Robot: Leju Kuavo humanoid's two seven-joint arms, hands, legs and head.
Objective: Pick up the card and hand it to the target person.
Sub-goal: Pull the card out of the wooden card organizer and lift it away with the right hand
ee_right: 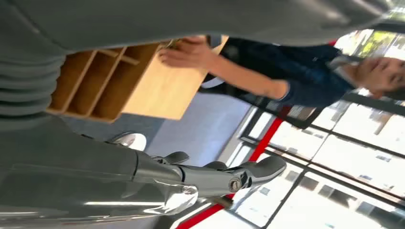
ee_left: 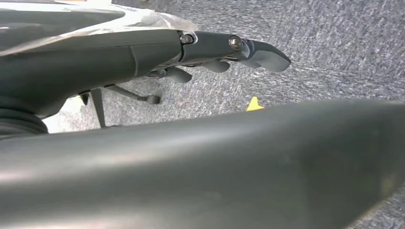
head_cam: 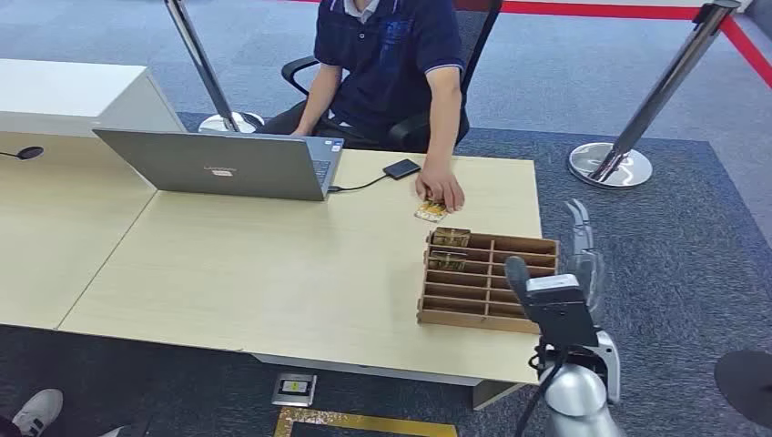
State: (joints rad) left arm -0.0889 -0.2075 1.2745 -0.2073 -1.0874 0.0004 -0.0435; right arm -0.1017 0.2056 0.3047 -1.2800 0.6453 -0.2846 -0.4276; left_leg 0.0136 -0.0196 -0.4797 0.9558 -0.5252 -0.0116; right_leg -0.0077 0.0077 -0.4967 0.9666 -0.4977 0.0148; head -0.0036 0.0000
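Observation:
A card (head_cam: 430,212) lies on the light wood table (head_cam: 273,264) just beyond the wooden slotted tray (head_cam: 487,284), with the seated person's hand (head_cam: 442,189) resting on it. Two more cards (head_cam: 450,238) stand in the tray's far left slots. My right hand (head_cam: 583,250) hovers past the table's right edge beside the tray, fingers stretched out and holding nothing. In the right wrist view the same hand (ee_right: 224,176) is empty, with the tray (ee_right: 95,81) and the person's hand (ee_right: 188,52) beyond it. My left hand (ee_left: 224,52) hangs over the carpet, fingers apart and empty.
A person in a dark blue polo (head_cam: 387,55) sits on an office chair at the table's far side. An open grey laptop (head_cam: 223,164) and a black phone (head_cam: 401,168) lie on the table. Barrier posts (head_cam: 610,164) stand on the grey carpet at left and right.

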